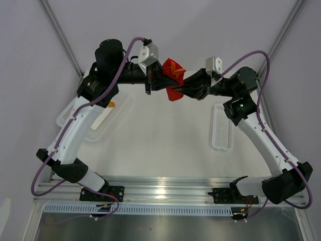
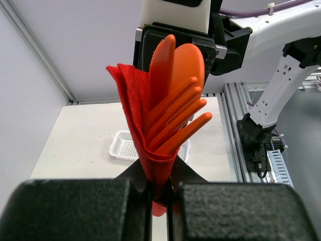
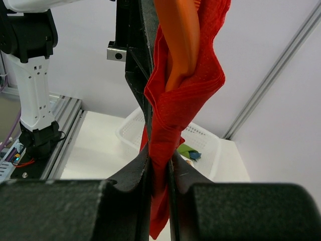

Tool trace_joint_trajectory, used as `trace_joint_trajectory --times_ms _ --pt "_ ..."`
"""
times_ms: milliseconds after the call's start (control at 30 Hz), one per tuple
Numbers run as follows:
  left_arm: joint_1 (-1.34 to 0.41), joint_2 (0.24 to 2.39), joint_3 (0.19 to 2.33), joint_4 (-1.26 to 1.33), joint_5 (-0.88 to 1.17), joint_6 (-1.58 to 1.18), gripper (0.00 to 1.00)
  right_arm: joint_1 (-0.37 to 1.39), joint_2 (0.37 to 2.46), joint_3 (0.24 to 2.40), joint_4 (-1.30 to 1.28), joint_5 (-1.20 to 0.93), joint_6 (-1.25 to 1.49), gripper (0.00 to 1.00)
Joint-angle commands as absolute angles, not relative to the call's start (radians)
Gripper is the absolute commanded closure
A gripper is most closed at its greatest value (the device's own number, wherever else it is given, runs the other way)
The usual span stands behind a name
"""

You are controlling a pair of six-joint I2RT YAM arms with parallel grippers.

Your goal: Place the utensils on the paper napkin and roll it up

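Note:
The paper napkin [image 1: 172, 68] is a red bundle held in the air between both grippers, above the far middle of the table. In the left wrist view the napkin [image 2: 131, 103] wraps the orange utensils [image 2: 176, 108], whose ends fan out of its top. My left gripper [image 2: 160, 174] is shut on the napkin's lower end. In the right wrist view my right gripper [image 3: 159, 163] is shut on the twisted napkin [image 3: 184, 103], with an orange utensil [image 3: 181, 45] showing above. The two grippers, left [image 1: 159, 81] and right [image 1: 189, 88], nearly touch.
A white basket [image 1: 71, 111] lies on the table at the left, holding a green bar [image 3: 186, 150] and a blue block [image 3: 194, 155]. A narrower white basket [image 1: 221, 128] lies at the right. An aluminium rail [image 1: 165, 191] runs along the near edge.

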State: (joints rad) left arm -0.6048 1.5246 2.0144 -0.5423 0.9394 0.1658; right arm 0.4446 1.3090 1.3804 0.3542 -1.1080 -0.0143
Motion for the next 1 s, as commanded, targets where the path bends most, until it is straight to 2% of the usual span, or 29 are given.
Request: trace_joint_trajectory --times_ms 0,133,333,433,567,667,833,967 --pt "-0.615 1.485 2.028 -0.588 0.936 0.176 0.99 0.446 1.319 1.379 0.393 -1.055 -0.005 0.91" --pt "-0.611 1.477 2.016 -0.58 0.943 0.17 0.99 0.437 1.328 1.378 0.388 -1.063 0.026 0.88" --pt "-0.604 1.479 2.017 -0.583 0.937 0.179 0.99 0.42 1.325 1.365 0.384 -1.048 0.046 0.63" --pt "-0.6 1.477 2.017 -0.591 0.933 0.19 0.99 0.414 1.328 1.362 0.365 -1.049 0.04 0.57" --pt "-0.594 1.479 2.017 -0.588 0.931 0.192 0.99 0.407 1.341 1.365 0.368 -1.057 0.057 0.55" --pt "-0.591 1.482 2.022 -0.58 0.925 0.196 0.99 0.402 1.35 1.371 0.367 -1.094 0.061 0.48" --pt "-0.578 1.482 2.022 -0.587 0.887 0.216 0.99 0.364 1.344 1.376 0.263 -1.161 0.04 0.38" --pt "-0.572 1.479 2.017 -0.598 0.853 0.23 0.99 0.324 1.304 1.378 0.118 -1.164 -0.043 0.36"
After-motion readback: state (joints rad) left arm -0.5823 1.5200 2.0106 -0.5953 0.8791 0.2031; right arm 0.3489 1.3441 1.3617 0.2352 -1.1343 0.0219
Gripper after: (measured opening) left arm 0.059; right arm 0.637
